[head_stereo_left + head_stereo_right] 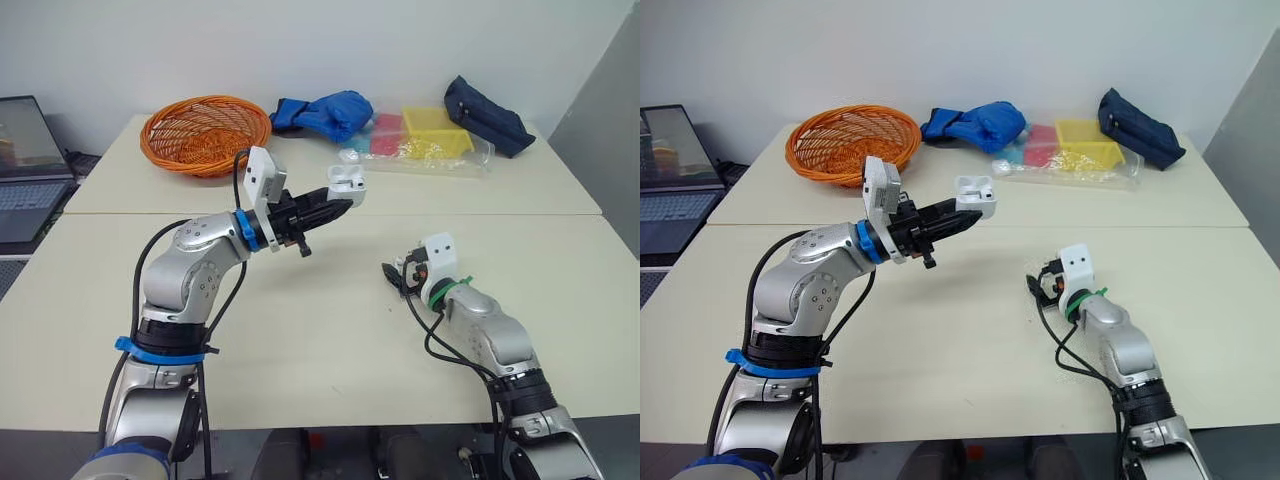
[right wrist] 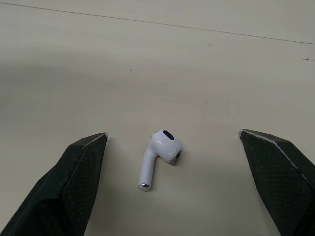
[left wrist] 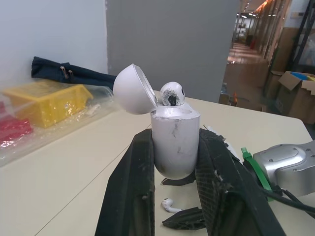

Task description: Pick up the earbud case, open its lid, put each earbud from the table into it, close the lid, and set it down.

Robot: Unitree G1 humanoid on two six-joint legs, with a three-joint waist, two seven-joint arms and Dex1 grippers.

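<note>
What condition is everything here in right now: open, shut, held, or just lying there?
earbud case: held above the table, lid open.
seated earbud: sitting in the top of the earbud case.
loose earbud: lying on the table, not gripped.
left gripper: shut on the earbud case.
right gripper: open, one finger on each side of the loose earbud.
laptop: open.
basket: upright.

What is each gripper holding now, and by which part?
Left gripper holds the earbud case by its lower body, jaws on opposite sides. Right gripper holds nothing; its open jaws straddle an earbud on the table.
</note>
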